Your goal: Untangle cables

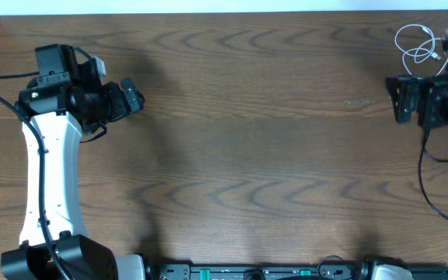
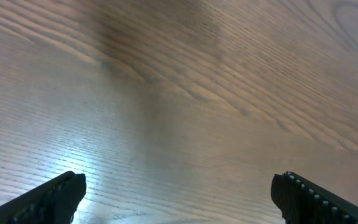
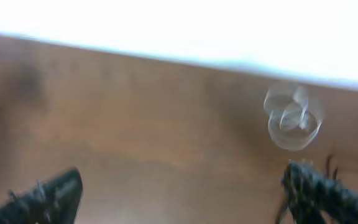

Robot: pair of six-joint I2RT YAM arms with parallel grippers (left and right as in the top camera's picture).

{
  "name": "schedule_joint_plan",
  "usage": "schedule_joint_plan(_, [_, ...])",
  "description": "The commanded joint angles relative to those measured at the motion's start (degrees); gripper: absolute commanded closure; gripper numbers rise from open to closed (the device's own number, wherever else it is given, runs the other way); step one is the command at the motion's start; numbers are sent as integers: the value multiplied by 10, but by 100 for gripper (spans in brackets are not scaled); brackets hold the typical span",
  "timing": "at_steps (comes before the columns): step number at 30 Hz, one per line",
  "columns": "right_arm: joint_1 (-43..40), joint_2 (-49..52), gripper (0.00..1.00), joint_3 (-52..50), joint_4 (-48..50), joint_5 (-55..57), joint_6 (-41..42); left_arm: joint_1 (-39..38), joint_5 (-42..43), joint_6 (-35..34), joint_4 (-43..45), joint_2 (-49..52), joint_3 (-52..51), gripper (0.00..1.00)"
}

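Right gripper (image 3: 182, 180), spread and cropped; blurred white cable (image 3: 293, 121) loops beyond.

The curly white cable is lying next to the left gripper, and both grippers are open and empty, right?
Not quite. The white cable lies close to the right gripper, not the left gripper, near the far edge of the table; the overhead view shows it. The rest is right: both grippers are open and empty.
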Motion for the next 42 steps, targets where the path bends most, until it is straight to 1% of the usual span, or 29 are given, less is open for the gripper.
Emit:
schedule_joint_plan(1, [6, -82, 1, -120, 93, 11, -6, 2, -5, 3, -2, 1, 5, 0])
schedule_joint_plan(2, [6, -125, 1, -184, 159, 14, -6, 2, -5, 3, -2, 1, 5, 0])
schedule_joint_plan(4, [6, -183, 1, -268, 238, 24, -6, 2, -5, 3, -2, 1, 5, 0])
schedule_joint_plan(6, [6, -240, 1, -347, 301, 35, 5, 2, -5, 3, -2, 1, 5, 0])
schedule_joint_plan(9, [6, -315, 1, -452, 369, 59, 40, 2, -5, 3, -2, 1, 5, 0])
schedule_joint_plan(10, [6, -358, 1, -513, 400, 68, 59, 2, -5, 3, -2, 1, 5, 0])
schedule_joint_plan(13, [6, -434, 1, -617, 451, 75, 82, 2, -5, 3, -2, 1, 5, 0])
schedule_joint_plan(19, [23, -528, 1, -760, 529, 94, 87, 2, -5, 3, -2, 1, 5, 0])
schedule_joint_plan(21, [24, -568, 1, -812, 539, 94, 104, 2, -5, 3, -2, 1, 5, 0])
schedule_joint_plan(24, [26, -610, 1, -863, 539, 95, 121, 2, -5, 3, -2, 1, 5, 0])
schedule_joint_plan(27, [33, -644, 1, -906, 547, 99, 120, 2, -5, 3, -2, 1, 5, 0])
schedule_joint_plan(31, [45, -662, 1, -949, 568, 110, 121, 2, -5, 3, -2, 1, 5, 0])
schedule_joint_plan(42, [52, -662, 1, -958, 582, 115, 125, 2, -5, 3, -2, 1, 5, 0])
